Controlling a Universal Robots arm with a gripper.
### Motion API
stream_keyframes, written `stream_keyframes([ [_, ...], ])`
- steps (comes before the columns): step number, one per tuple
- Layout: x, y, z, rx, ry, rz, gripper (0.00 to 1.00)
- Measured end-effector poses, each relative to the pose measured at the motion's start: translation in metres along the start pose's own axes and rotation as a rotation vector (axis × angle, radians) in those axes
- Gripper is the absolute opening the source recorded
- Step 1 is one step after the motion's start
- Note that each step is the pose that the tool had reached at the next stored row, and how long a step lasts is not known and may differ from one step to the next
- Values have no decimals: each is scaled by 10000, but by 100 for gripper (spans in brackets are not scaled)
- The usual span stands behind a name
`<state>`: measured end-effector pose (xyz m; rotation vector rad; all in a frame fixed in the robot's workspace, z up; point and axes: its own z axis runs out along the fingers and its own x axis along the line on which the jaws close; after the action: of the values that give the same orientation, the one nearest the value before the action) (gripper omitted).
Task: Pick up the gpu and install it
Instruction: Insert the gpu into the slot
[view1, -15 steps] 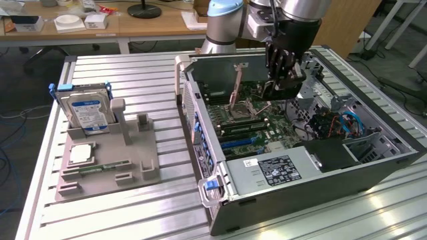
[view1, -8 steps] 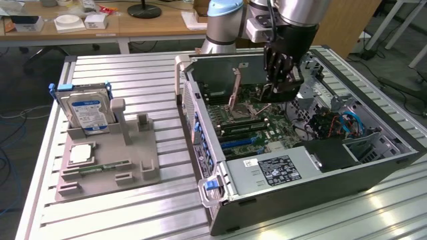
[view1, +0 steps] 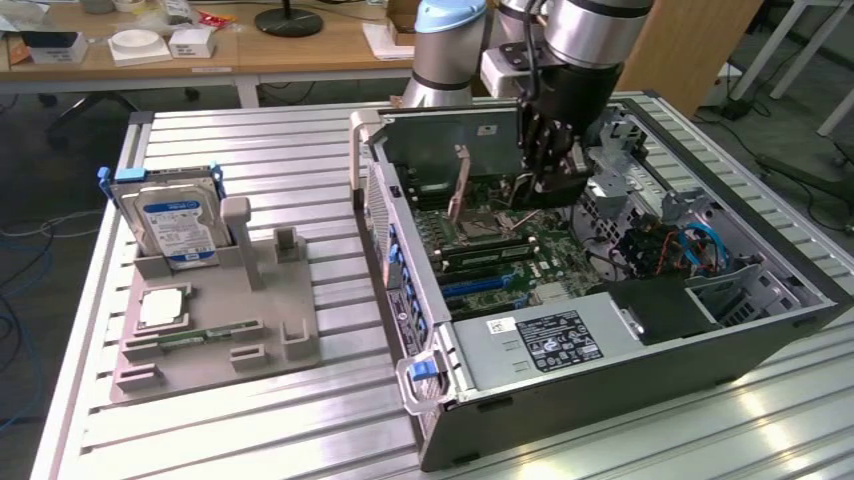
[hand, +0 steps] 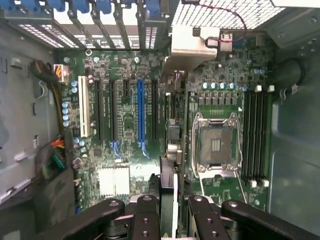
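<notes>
Fingers (hand: 146, 220) tight around the edge-on gpu (hand: 169, 195), over the motherboard (hand: 125, 125).

Bright even light, pale glare on the ribbed table (view1: 781, 405), dim shadow inside the computer case (view1: 627, 390).

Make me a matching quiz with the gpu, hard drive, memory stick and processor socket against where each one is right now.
Things:
1. gpu
2. hard drive
3. memory stick
4. processor socket

Places:
A. standing upright in the grey holder
B. on the motherboard inside the case
C. clamped edge-on in the gripper
D. lying flat on the grey holder

Pairs: 1-C, 2-A, 3-D, 4-B
</notes>
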<state>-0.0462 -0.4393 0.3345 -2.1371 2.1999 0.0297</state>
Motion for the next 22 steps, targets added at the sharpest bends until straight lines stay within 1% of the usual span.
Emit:
stream_keyframes([
  [2, 4, 48, 33, 1, -1, 1, 27],
  [5, 10, 88, 61, -1, 4, -5, 27],
  [13, 37, 157, 156, -5, 94, -11, 27],
  [18, 93, 168, 188, -43, 117, -22, 27],
  [19, 99, 171, 193, -44, 136, -22, 27],
  [22, 115, 177, 196, -60, 254, -38, 27],
])
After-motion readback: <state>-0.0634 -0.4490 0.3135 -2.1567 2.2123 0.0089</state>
